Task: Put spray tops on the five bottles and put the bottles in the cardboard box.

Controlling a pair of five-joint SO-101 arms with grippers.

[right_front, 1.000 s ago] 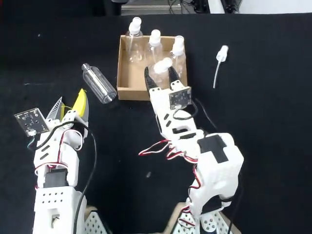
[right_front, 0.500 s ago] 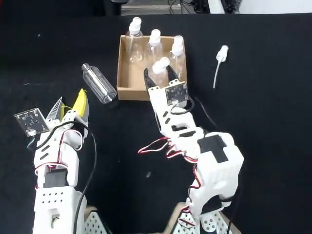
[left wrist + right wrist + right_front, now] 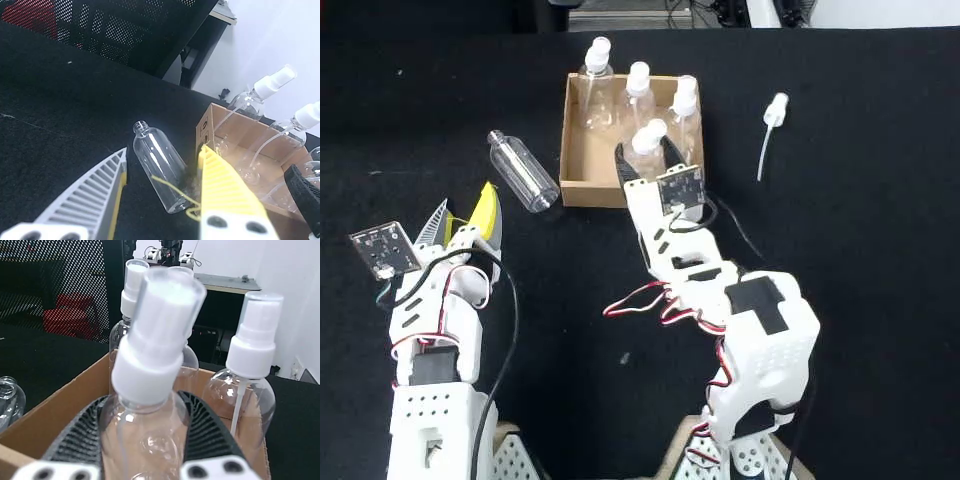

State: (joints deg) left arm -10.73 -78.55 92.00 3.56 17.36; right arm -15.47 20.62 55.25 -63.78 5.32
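Inside the box (image 3: pixel 582 165), the right gripper (image 3: pixel 646 152) covers the lower half of the bottle (image 3: pixel 145 440); its spray top (image 3: pixel 157 335) is blurred, base cut off.

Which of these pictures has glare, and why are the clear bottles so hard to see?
High view: the black table swallows shadows, so the lying bottle shows by faint glints. Right wrist view: bright spots on the held bottle in the right gripper. Left wrist view: a bright white wall behind the cardboard box.
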